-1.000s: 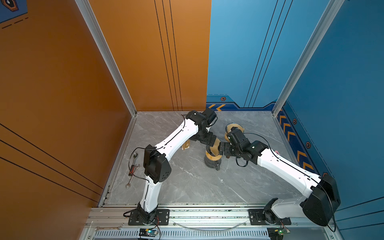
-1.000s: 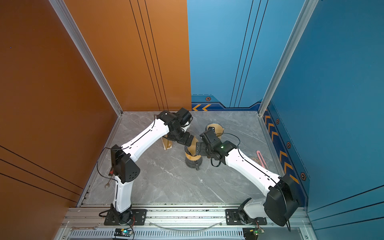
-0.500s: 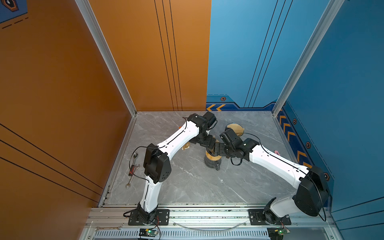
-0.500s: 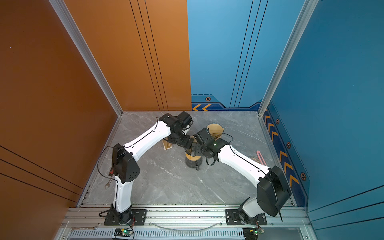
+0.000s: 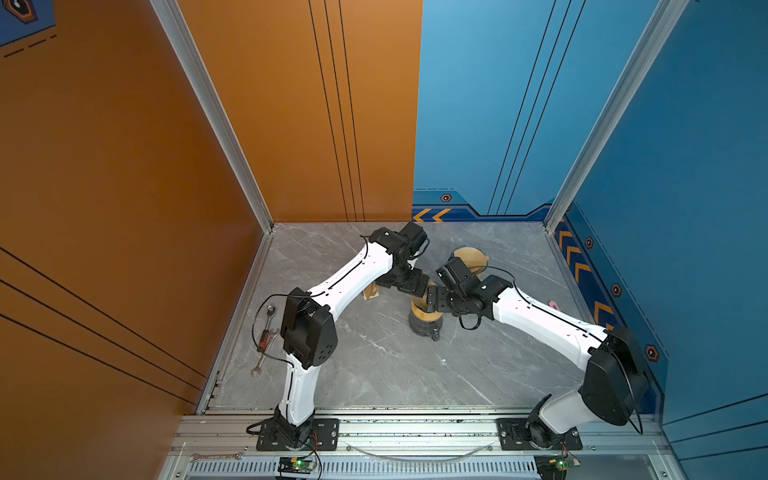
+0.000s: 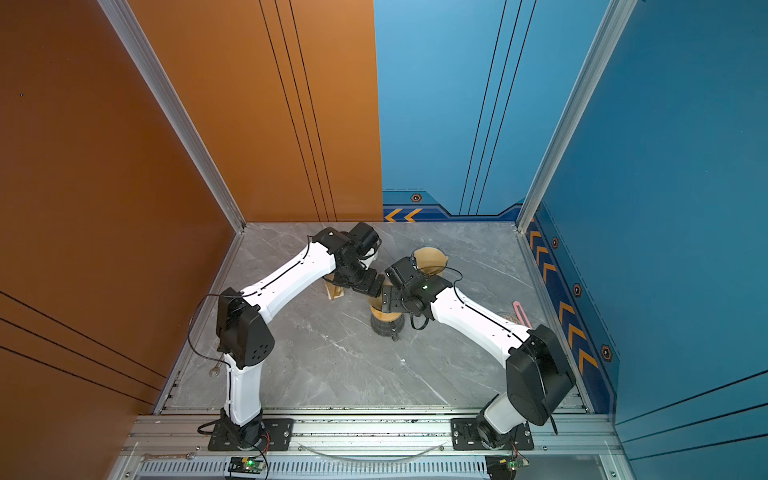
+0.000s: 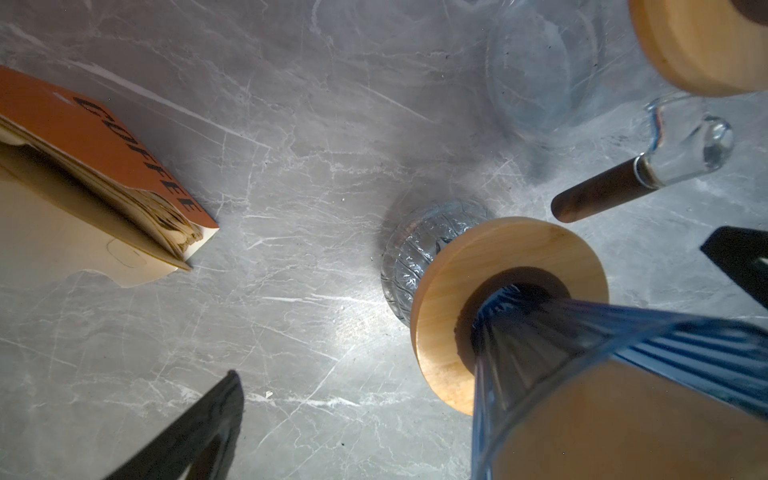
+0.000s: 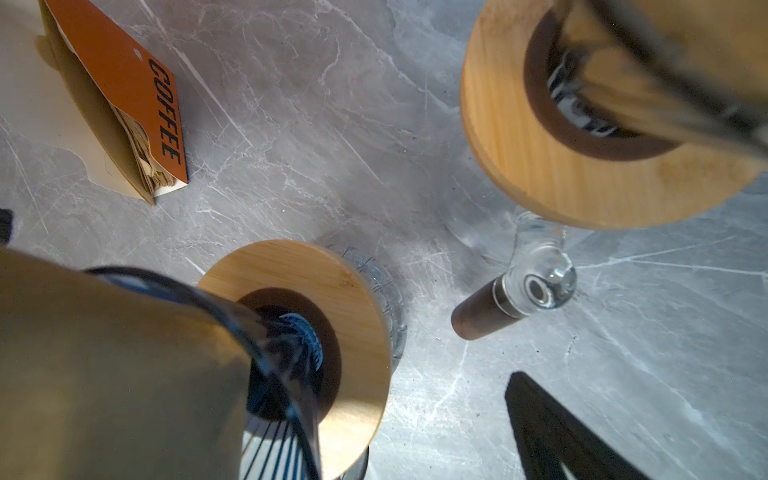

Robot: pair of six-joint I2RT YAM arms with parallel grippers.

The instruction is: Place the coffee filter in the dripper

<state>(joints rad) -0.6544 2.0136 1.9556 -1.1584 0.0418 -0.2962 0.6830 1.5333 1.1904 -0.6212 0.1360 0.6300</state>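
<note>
A ribbed blue glass dripper (image 7: pixel 648 332) with a wooden collar (image 7: pixel 449 291) stands on a clear glass cup (image 7: pixel 409 253) mid-table, also seen in both top views (image 5: pixel 424 313) (image 6: pixel 384 318). A brown paper coffee filter (image 7: pixel 623 424) (image 8: pixel 104 365) sits inside its cone. My left gripper (image 7: pixel 469 349) (image 5: pixel 415 286) is open just above the dripper's rim, its dark fingers (image 7: pixel 199 428) wide apart. My right gripper (image 8: pixel 278 332) (image 5: pixel 434 297) is open too, over the same dripper from the opposite side, one finger (image 8: pixel 552 432) showing. Neither gripper holds anything.
A pack of filters with an orange COFFEE card (image 7: pixel 104 158) (image 8: pixel 120 83) (image 5: pixel 371 293) lies left of the dripper. A second dripper (image 5: pixel 471 255) (image 8: pixel 582 137) stands on a glass server with a dark handle (image 8: pixel 482 316) behind. Wrenches (image 5: pixel 266 332) lie far left, a pink object (image 6: pixel 519 311) far right.
The right arm's wrist has moved left over the central dripper and its elbow has risen. The left arm has barely shifted. Both grippers stayed open.
</note>
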